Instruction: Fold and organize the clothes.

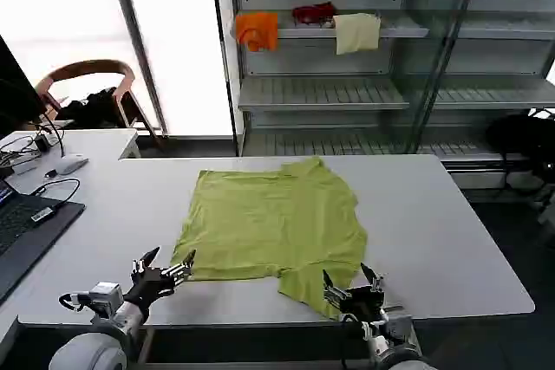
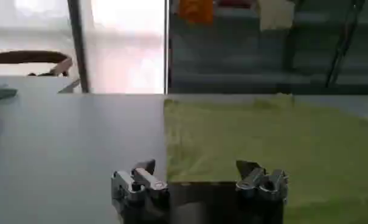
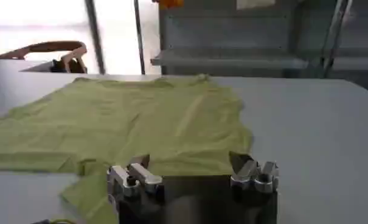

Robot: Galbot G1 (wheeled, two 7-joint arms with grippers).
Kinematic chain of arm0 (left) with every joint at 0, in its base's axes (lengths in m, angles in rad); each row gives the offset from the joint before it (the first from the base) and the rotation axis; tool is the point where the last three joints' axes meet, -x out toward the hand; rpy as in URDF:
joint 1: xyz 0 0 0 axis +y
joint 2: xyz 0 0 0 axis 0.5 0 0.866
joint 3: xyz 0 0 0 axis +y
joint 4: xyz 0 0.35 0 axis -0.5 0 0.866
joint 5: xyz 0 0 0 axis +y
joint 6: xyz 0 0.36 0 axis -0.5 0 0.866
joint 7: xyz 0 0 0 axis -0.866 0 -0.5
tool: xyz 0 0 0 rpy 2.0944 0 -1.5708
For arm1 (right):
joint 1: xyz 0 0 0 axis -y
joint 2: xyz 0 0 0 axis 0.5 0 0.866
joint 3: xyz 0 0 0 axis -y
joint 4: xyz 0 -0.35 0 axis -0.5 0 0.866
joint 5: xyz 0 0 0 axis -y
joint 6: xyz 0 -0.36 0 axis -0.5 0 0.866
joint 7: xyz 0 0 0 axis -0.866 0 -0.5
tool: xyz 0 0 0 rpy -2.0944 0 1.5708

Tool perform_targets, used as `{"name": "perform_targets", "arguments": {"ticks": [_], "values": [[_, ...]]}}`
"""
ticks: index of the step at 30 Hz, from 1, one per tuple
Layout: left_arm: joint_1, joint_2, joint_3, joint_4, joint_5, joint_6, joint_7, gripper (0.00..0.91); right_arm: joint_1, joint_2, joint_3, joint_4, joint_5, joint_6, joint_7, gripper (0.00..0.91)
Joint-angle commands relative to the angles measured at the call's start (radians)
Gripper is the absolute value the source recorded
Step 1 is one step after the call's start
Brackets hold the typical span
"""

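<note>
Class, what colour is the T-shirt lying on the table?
Plain lime yellow-green T-shirt, clearest in the head view.

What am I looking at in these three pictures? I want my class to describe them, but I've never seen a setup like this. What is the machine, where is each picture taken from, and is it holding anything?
This is a two-armed robot standing at a white table. The wide picture comes from a camera on its head, looking down at the work. The other two come from cameras on its wrists, so each shows that arm's own metal fingers up close.

On the table lies a lime-green T-shirt, spread mostly flat, with one part reaching toward the near edge. The left gripper sits at the shirt's near left corner; the right gripper sits over the part by the near edge. Both are open and hold nothing.

Behind the table, shelves carry an orange cloth and a cream cloth. A laptop lies at the left.
</note>
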Motion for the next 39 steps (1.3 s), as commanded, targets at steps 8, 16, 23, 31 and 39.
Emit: {"name": "perform_targets", "arguments": {"ticks": [8,16,23,31,39], "values": [[0.043,0.003,0.016,0.012,0.022,0.013,0.004,0.907,-0.055,-0.008,-0.021,0.020,-0.059,-0.001,-0.014,0.907],[0.041,0.002,0.026,0.021,0.049,0.013,0.003,0.836,-0.070,-0.011,-0.007,0.024,-0.065,-0.001,-0.023,0.725],[0.040,-0.006,0.035,0.034,0.080,0.013,0.000,0.544,-0.065,-0.007,-0.005,-0.034,-0.067,0.000,-0.045,0.453],[0.043,-0.010,0.036,0.047,0.081,0.013,0.002,0.020,-0.063,-0.012,-0.011,-0.059,-0.098,-0.002,-0.058,0.000],[0.051,-0.014,0.041,0.031,0.069,0.013,0.006,0.000,-0.057,0.005,-0.010,-0.041,-0.065,0.002,-0.050,0.000]]}}
